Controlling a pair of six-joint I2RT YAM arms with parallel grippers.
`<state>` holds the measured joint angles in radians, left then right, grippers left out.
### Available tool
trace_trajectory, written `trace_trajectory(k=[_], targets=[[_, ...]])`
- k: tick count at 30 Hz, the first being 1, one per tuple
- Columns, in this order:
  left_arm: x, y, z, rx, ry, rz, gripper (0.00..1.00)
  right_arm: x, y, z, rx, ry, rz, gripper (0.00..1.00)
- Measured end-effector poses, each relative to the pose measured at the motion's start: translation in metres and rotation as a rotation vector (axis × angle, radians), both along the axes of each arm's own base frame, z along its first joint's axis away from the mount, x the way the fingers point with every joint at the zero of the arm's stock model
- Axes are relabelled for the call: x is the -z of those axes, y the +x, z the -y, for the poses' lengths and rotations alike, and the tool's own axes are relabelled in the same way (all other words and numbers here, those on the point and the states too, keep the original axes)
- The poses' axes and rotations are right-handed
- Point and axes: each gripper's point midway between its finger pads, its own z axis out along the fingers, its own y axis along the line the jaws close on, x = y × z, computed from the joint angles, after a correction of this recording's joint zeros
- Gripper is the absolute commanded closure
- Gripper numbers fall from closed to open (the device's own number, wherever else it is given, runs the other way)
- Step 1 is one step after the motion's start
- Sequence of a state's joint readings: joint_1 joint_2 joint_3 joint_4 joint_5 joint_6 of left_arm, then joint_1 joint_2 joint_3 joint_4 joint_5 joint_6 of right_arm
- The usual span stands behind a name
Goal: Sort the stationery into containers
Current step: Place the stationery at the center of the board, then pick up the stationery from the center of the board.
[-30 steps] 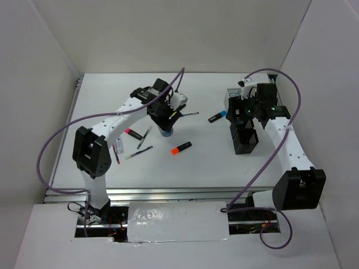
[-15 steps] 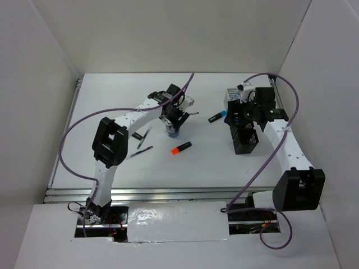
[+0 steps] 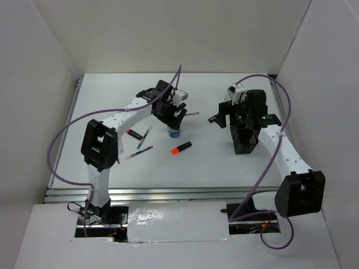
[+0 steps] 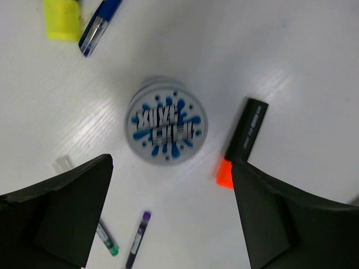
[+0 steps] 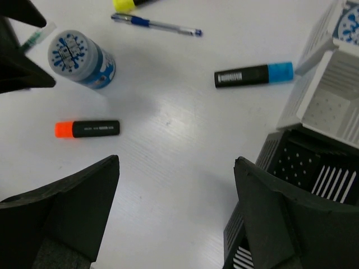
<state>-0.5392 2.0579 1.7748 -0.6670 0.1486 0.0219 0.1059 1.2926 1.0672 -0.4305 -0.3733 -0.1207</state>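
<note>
A blue-white tub with a printed lid stands on the table, also seen in the top view [image 3: 174, 132]. My left gripper [image 4: 171, 168] is open and empty, hovering right above it [image 3: 171, 115]. An orange-capped highlighter [image 4: 241, 143] lies beside the tub. A yellow cap [image 4: 61, 19] and a blue pen [image 4: 100, 25] lie beyond it. My right gripper [image 5: 176, 162] is open and empty over bare table [image 3: 224, 116]. A blue-capped highlighter [image 5: 253, 74] lies ahead of it, next to the white mesh bin [image 5: 331, 95]. A black bin [image 5: 297, 168] is beside its right finger.
Two thin pens [image 3: 145, 134] [image 3: 138, 152] and a pink-capped highlighter [image 3: 133, 134] lie left of the tub. The white bin holds a similar tub [image 5: 352, 25]. The row of black bins [image 3: 247, 137] runs toward the near edge at the right.
My right gripper has shifted slightly left, still beside the bins and near the blue-capped highlighter. My left gripper has stayed above the tub, shifting slightly.
</note>
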Motion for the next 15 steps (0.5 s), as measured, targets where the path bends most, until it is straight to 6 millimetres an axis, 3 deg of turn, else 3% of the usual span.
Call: trace_trajectory(k=[4, 8, 11, 15], targets=[[-0.04, -0.009, -0.038, -0.061, -0.133, 0.007, 0.01, -0.003, 0.004, -0.019, -0.044, 0.015, 0.056, 0.09], [-0.102, -0.016, -0.095, -0.171, -0.273, 0.11, 0.01, 0.001, 0.001, -0.062, -0.142, 0.004, 0.078, 0.09], [-0.144, -0.027, -0.132, -0.227, -0.34, 0.218, 0.01, 0.017, -0.002, -0.102, -0.229, -0.016, 0.067, 0.08], [-0.169, -0.05, -0.152, -0.234, -0.388, 0.268, 0.01, 0.05, -0.007, -0.136, -0.305, -0.046, 0.021, 0.05]])
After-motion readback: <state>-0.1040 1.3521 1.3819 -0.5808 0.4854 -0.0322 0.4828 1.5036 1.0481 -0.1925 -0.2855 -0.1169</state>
